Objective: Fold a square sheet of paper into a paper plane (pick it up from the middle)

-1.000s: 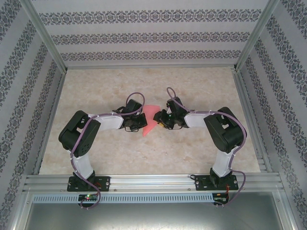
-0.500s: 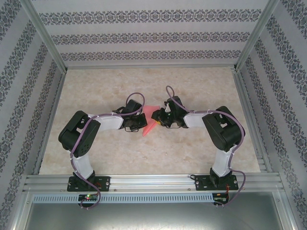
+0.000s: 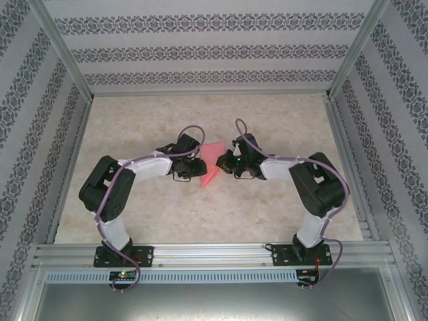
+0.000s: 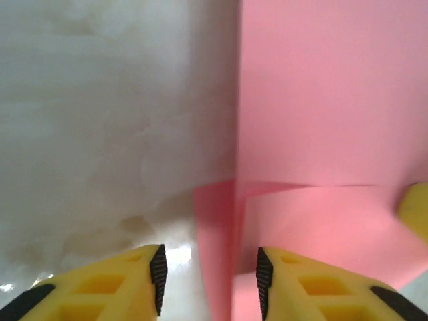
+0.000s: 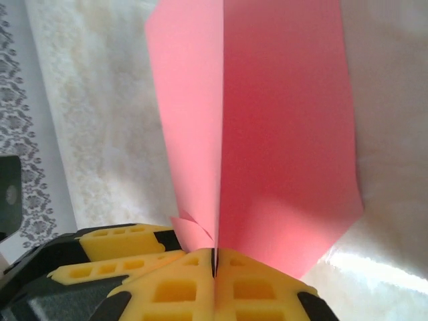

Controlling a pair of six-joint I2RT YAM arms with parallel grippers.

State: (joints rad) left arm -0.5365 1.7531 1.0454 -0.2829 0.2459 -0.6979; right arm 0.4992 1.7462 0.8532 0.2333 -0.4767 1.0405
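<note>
White-and-black arms (image 3: 148, 165) trailing purple cables (image 3: 189, 130) end in yellow tool fingers (image 4: 100, 294) with black pads (image 4: 158, 275).

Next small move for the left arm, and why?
Probably back the left gripper off the paper: its jaws stand open around the folded edge, while the right gripper is shut on the paper, so the right alone holds it.
</note>
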